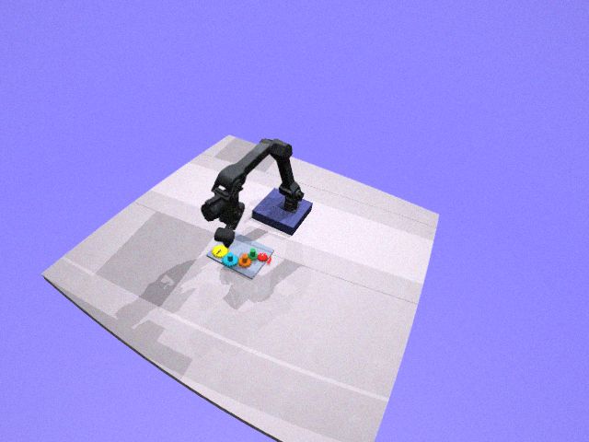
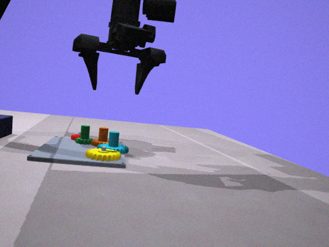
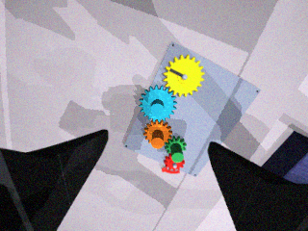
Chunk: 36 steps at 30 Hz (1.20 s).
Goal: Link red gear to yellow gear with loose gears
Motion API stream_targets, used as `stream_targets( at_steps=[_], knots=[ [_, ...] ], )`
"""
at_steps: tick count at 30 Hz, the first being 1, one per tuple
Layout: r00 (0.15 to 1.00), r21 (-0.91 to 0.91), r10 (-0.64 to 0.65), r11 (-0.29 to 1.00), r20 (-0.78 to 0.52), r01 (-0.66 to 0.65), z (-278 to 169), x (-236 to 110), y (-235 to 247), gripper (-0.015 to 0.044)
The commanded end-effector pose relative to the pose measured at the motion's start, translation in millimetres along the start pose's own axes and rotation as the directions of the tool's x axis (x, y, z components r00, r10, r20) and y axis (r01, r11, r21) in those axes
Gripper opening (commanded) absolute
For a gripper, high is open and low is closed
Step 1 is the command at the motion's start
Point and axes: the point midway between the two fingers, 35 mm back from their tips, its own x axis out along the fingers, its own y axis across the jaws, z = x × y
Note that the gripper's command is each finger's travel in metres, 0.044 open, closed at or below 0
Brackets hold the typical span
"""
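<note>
Board point(image 1: 243, 243) point(image 2: 60, 150) point(image 3: 202, 125) rests on the surface point(image 1: 332, 323) point(image 2: 159, 212) point(image 3: 43, 106). In the wrist view, its bare area spans 2 to 5 o'clock. Yellow gear point(image 1: 219, 250) point(image 2: 103, 155) point(image 3: 188, 84): 12 o'clock. Cyan gear point(image 1: 230, 260) point(image 2: 114, 147) point(image 3: 166, 103): 9 o'clock, at the board edge. Orange gear point(image 1: 245, 261) point(image 2: 103, 138) point(image 3: 158, 129): 8 o'clock. Green gear point(image 1: 253, 254) point(image 2: 85, 138) point(image 3: 176, 144): 7 o'clock. Red gear point(image 1: 262, 257) point(image 2: 75, 137) point(image 3: 168, 163): 6 o'clock. Gripper point(image 1: 225, 237) point(image 2: 115, 91) point(image 3: 158, 140) points downward, well above the gears; jaws wide apart, holding nothing. Arm point(image 1: 257, 159) point(image 2: 124, 16) arches from the base block point(image 1: 266, 216) point(image 2: 5, 124) point(image 3: 298, 166), between 1 and 2 o'clock of the board in the top view.
</note>
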Motion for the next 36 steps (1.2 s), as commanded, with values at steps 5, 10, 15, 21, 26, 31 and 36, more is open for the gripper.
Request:
stream_targets(
  at_steps=[5,10,15,21,26,31,36],
  knots=[
    [1.000,0.001,-0.001,1.000,0.000,0.001,-0.2,-0.3,-0.2,0.0440],
    [1.000,0.001,-0.001,1.000,0.000,0.001,-0.2,-0.3,-0.2,0.0440],
    [1.000,0.001,-0.001,1.000,0.000,0.001,-0.2,-0.3,-0.2,0.0440],
    [1.000,0.001,-0.001,1.000,0.000,0.001,-0.2,-0.3,-0.2,0.0440],
    [1.000,0.001,0.000,1.000,-0.001,0.000,-11.9,-1.8,3.9,0.0440],
    [1.000,0.002,0.001,1.000,-0.009,-0.001,-99.3,-12.6,21.0,0.0440],
    [1.000,0.002,0.001,1.000,-0.016,-0.001,-187.9,-23.5,15.6,0.0440]
  ],
)
